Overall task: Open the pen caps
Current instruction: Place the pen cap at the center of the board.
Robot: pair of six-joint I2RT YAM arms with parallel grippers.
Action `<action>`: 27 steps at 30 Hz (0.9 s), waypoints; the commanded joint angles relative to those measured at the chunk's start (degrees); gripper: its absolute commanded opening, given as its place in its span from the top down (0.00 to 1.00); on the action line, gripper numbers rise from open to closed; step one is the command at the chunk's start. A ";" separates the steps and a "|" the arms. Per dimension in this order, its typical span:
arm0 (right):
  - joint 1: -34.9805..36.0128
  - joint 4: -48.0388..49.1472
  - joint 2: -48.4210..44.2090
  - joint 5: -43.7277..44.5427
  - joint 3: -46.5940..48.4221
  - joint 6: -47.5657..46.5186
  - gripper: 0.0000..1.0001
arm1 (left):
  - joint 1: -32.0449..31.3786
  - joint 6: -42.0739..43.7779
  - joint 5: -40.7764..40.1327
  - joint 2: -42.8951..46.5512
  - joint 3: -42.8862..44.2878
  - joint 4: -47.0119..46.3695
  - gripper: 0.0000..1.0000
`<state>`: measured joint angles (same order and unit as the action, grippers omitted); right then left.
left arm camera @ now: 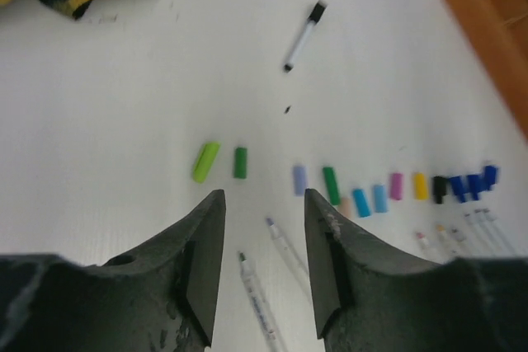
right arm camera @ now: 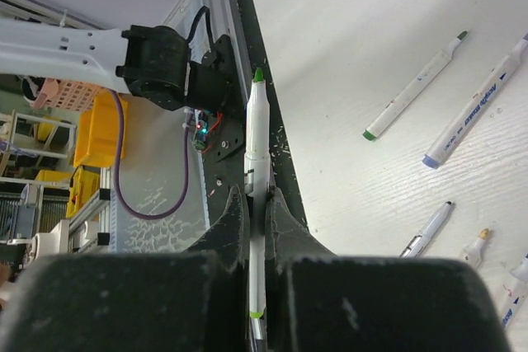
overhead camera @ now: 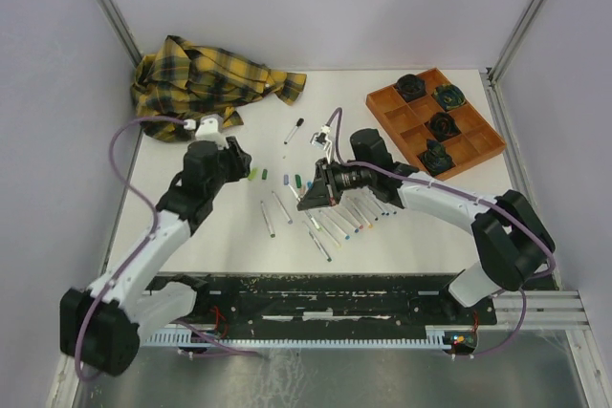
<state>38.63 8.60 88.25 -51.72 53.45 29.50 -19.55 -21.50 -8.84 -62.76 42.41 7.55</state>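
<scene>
My right gripper [right arm camera: 256,199] is shut on a white pen barrel [right arm camera: 256,133] with a bare green tip, held above the table; in the top view it [overhead camera: 314,202] hovers over the pen row. My left gripper [left arm camera: 264,204] is open and empty, well above two uncapped pens [left arm camera: 285,245]; the top view shows it [overhead camera: 241,161] left of centre. Loose pen caps lie in a row beyond it: light green [left arm camera: 205,161], dark green [left arm camera: 240,162], lavender [left arm camera: 299,180], green [left arm camera: 331,185], then cyan, pink, yellow, black and blue ones [left arm camera: 458,187].
A pen with a black cap [left arm camera: 304,36] lies farther back. Several uncapped white pens [overhead camera: 359,217] lie at centre right. An orange tray [overhead camera: 392,131] holding dark round objects stands back right. A yellow plaid cloth [overhead camera: 210,78] lies back left.
</scene>
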 commanded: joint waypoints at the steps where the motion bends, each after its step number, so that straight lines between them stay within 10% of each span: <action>1: 1.68 -3.25 1.03 5.09 3.69 -1.02 1.00 | 0.35 -5.99 4.95 15.85 -4.45 -6.38 0.46; 16: 18.18 -33.25 17.82 43.19 29.38 4.36 1.00 | 0.41 1.10 -8.89 50.04 -2.80 11.51 0.35; 27: 23.99 -46.10 34.43 54.61 50.69 15.18 0.94 | 0.46 0.85 -14.73 61.87 -5.28 11.83 0.34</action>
<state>61.58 -30.63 119.63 -4.95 96.51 40.71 -19.55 -22.74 -21.67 -0.34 37.08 18.76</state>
